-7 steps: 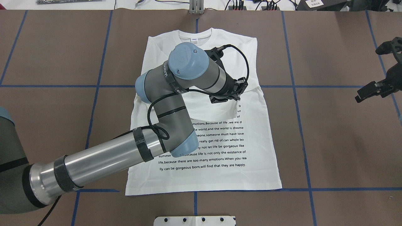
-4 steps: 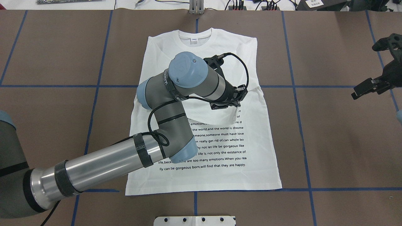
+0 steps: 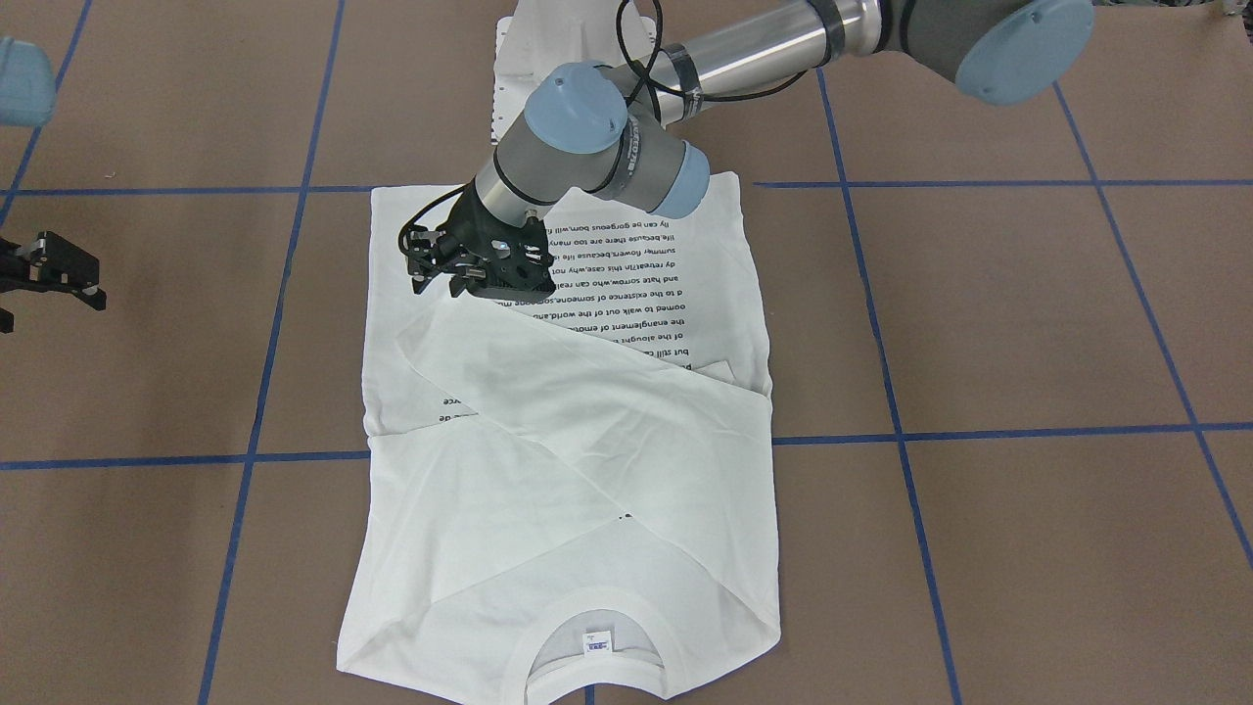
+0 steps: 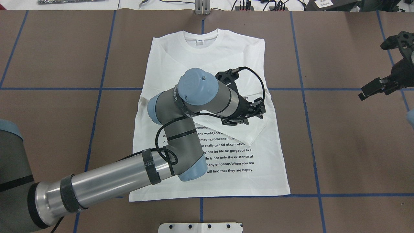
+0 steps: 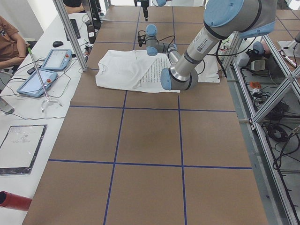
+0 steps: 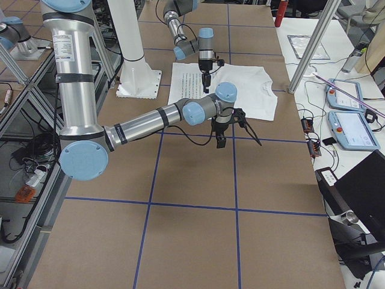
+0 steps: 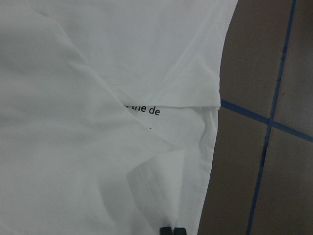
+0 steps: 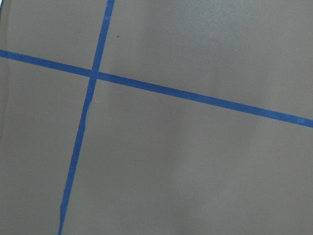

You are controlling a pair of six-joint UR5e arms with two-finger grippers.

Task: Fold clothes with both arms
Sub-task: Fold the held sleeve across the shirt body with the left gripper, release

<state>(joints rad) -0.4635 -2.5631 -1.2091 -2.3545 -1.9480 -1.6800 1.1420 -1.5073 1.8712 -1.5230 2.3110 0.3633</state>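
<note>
The left gripper [image 7: 172,230] is opening above a sleeve [image 3: 587,392] it has just let go of. That sleeve lies folded slantwise across the front of the white T-shirt [image 4: 226,58] and covers part of the black printed text [image 4: 226,158]. The T-shirt is spread flat at the middle of the brown table [image 4: 339,145], with its collar [image 4: 200,35] on the far side from the robot and its hem on the near side. The right gripper [image 4: 373,71] hangs with its jaws wide apart over the table's blue tape lines [image 8: 195,95], well to the right of the T-shirt.
</note>
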